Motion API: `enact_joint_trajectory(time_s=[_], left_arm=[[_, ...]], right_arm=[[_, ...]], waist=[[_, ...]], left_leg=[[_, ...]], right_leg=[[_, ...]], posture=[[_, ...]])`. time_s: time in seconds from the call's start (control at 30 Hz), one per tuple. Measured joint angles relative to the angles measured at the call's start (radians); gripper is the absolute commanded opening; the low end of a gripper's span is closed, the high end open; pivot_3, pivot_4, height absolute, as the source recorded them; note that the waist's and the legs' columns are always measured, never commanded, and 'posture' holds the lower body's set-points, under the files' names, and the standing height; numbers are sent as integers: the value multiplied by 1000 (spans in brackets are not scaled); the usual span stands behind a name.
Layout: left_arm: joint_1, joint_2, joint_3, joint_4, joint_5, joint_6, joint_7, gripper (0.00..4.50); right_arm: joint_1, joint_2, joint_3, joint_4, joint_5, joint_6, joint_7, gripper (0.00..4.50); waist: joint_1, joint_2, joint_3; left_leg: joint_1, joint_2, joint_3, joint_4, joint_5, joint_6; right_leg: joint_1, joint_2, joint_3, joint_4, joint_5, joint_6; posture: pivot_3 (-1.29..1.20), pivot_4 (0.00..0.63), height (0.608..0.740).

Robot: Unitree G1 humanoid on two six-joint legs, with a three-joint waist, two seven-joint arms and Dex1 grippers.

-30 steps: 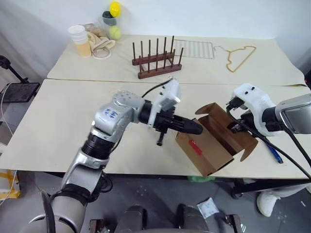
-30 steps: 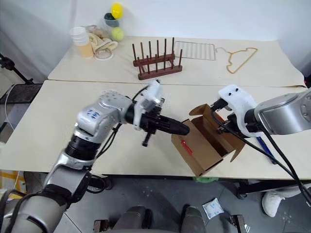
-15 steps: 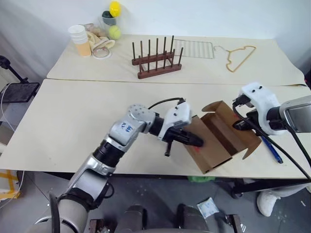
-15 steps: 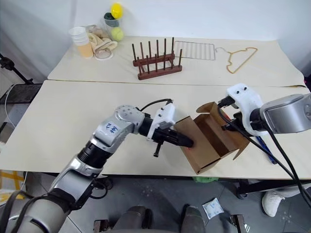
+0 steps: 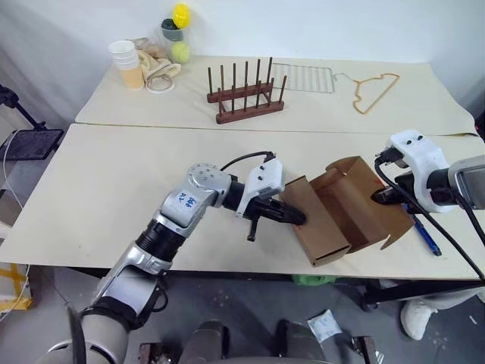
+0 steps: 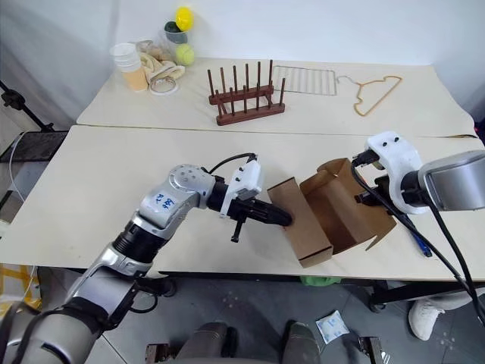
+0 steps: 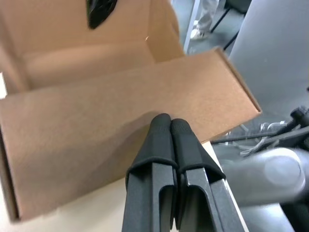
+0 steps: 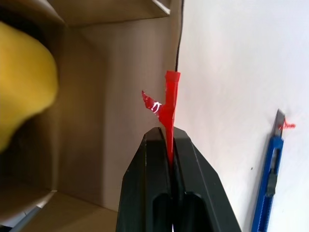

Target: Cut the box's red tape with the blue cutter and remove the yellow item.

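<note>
Showing the cutting stage as done, judging by the box [image 5: 345,216] at lower right of centre in the head views, with flaps spread and the interior exposed. Placing the left claw [image 5: 297,218] just left of the box, fully closed on nothing, with its tips pressed to the outer face of the near cardboard flap, apparently to steady or turn the carton. Placing the right claw [image 8: 167,133] at the box's right-hand side, fully closed and pinching a torn strip of the red tape [image 8: 169,104], which sticks up from between the fingertips and looks still stuck to the cardboard edge pinched with it. Locating the blue cutter [image 5: 424,236] flat on the desk [image 5: 98,197] near the right edge of the head views, just right of the box, gripped by neither claw and bearing a red scrap at its tip in the right wrist view. Locating the yellow item [image 8: 21,82] inside the carton's cavity, touched by neither claw.

Leaving, as a judgement only:
- letting go of the tape strip to free the right claw;
- reaching into the open box;
- gripping the yellow item and lifting it clear.

Counting roughly the first half of the task as complete, namely the tape cut and the cutter set aside, and the removal as not yet begun.
</note>
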Motion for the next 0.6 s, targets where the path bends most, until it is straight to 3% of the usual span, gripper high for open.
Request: enact_joint_trajectory(time_s=[0.33, 0.6], left_arm=[[27, 27, 8, -2, 2, 32, 35, 0], [93, 71, -18, 51, 108, 120, 120, 0]], right_arm=[[45, 45, -6, -34, -131, 2, 31, 28], [133, 140, -16, -75, -231, 4, 70, 28]], waist=[[10, -1, -2], [1, -1, -1]], left_leg=[[1, -2, -6, 2, 2, 3], [-3, -2, -4, -2, 2, 2]], right_leg=[[2, -1, 3, -1, 3, -1], [-4, -1, 1, 0, 4, -1]], posture=[[0, 150, 740], [0, 150, 740]])
